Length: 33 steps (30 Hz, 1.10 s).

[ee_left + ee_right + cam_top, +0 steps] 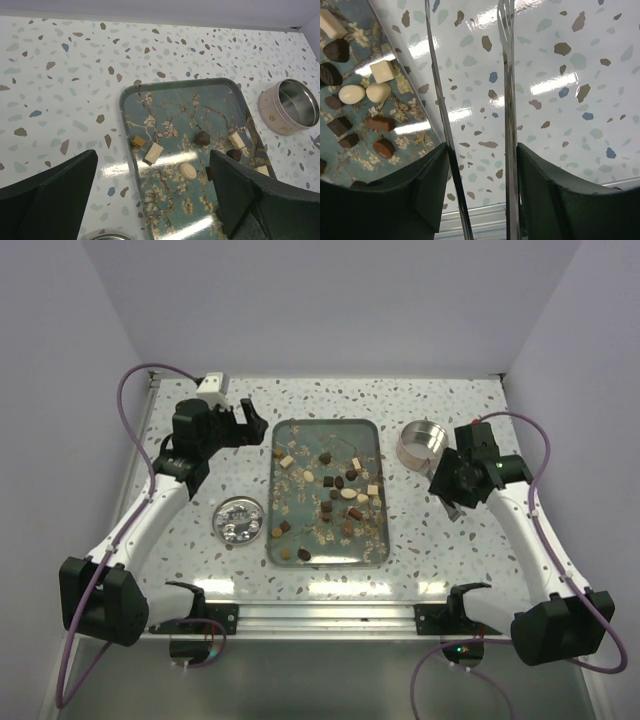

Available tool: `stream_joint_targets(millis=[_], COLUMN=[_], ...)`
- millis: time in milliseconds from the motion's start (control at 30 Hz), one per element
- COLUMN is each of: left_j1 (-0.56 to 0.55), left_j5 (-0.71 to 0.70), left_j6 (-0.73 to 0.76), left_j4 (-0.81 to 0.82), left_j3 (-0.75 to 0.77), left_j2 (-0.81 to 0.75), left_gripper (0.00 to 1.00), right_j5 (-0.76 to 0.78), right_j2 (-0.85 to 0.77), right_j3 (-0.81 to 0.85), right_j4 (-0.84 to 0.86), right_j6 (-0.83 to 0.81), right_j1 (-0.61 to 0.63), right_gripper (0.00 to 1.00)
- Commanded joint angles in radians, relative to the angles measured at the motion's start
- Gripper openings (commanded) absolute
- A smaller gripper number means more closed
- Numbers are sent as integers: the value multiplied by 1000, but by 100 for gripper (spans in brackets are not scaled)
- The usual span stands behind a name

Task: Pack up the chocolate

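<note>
The chocolate (340, 485), dark brown and cream pieces, lies scattered on a teal floral tray (327, 423) in the middle of the table. My left gripper (250, 420) hovers open off the tray's far left corner. In the left wrist view the left gripper (152, 155) frames a cream block (153, 153) and a cream oval (188, 170). My right gripper (450, 502) stays right of the tray, shut on metal tongs (507, 75). In the right wrist view the right gripper (481, 150) points the tong blades over bare table, with chocolates (382, 71) to their left.
A round pink tin (421, 442) stands open right of the tray's far end, also in the left wrist view (289, 107). A small silver dish (240, 521) of shiny round pieces sits left of the tray. Pale printed blossoms cover the tray. A metal rail (330, 615) edges the near side.
</note>
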Motion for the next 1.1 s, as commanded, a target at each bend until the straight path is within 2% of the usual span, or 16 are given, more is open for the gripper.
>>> stream_joint_targets(millis=[0, 267, 367, 433, 633, 1067], left_j1=[4, 4, 4, 4, 6, 4], left_j5=[23, 40, 43, 40, 27, -19], left_j6=[27, 24, 24, 24, 27, 22], left_j4=[64, 65, 64, 65, 55, -10], left_j3=[16, 31, 30, 30, 34, 46], left_j2=[19, 54, 55, 55, 45, 11], left_gripper=[100, 100, 100, 100, 100, 100], right_j5=[-18, -140, -175, -166, -171, -223], right_j2=[-8, 4, 17, 36, 104, 362], right_j3=[99, 197, 203, 209, 260, 396], right_j4=[-71, -177, -179, -160, -44, 139], right_j6=[-41, -99, -110, -99, -52, -141], right_j1=[4, 11, 65, 138, 238, 301], right_gripper=[57, 56, 55, 55, 52, 51])
